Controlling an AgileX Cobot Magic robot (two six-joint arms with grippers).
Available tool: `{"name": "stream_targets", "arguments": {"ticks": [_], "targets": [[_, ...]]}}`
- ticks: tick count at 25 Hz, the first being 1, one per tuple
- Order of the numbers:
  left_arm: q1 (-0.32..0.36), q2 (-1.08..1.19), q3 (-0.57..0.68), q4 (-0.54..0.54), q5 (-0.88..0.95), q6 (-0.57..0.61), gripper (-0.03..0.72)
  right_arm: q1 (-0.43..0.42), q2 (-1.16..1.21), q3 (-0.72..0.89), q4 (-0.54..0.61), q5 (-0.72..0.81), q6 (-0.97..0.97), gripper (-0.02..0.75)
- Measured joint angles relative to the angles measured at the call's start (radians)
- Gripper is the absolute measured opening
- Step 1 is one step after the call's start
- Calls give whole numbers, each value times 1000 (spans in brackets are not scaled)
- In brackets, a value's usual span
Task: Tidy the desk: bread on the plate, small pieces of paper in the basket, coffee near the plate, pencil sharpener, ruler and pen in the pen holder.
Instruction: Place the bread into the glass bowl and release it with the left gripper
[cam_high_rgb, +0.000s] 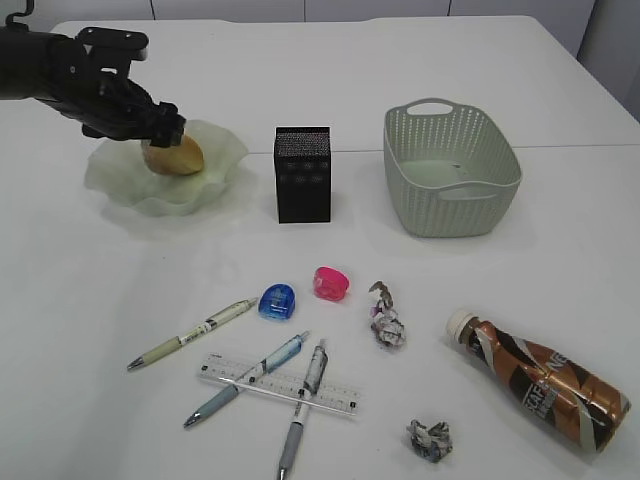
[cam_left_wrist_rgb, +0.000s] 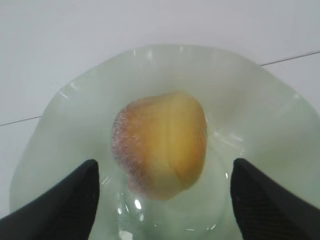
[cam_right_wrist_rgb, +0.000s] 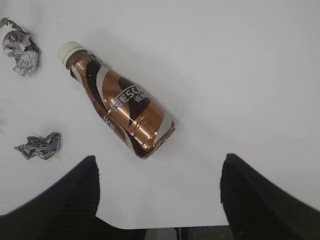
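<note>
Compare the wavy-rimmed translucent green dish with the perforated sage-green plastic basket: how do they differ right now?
The wavy-rimmed translucent green dish is shallow and see-through; the perforated sage-green plastic basket is deep, opaque, rectangular, with handle cut-outs. The dish holds the golden-brown bread; the basket shows nothing inside. The black left gripper is at the dish; no gripper is near the basket. Both are pale green and upright on the white desk.

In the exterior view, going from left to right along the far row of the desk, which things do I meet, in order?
left gripper over the bread in the plate → pen holder → basket
</note>
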Motion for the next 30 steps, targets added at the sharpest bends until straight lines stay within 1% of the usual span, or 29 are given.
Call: {"name": "stream_targets", "arguments": {"ticks": [8,11,15,19,24,30], "targets": [[7,0,0,0,26,0,594,0,0,0,0,2,0,552],[9,0,-24,-9,90,0,591,0,0,0,0,2,0,552],[9,0,-85,-13,181,0,586,0,0,0,0,2,0,552],[9,0,-167,-15,318,0,585,0,0,0,-2,2,0,552],[9,0,-259,-25,555,-1,582,0,0,0,-8,-13,0,552],[9,0,-336,-37,828,-2,581,0,0,0,-8,-33,0,552]]}}
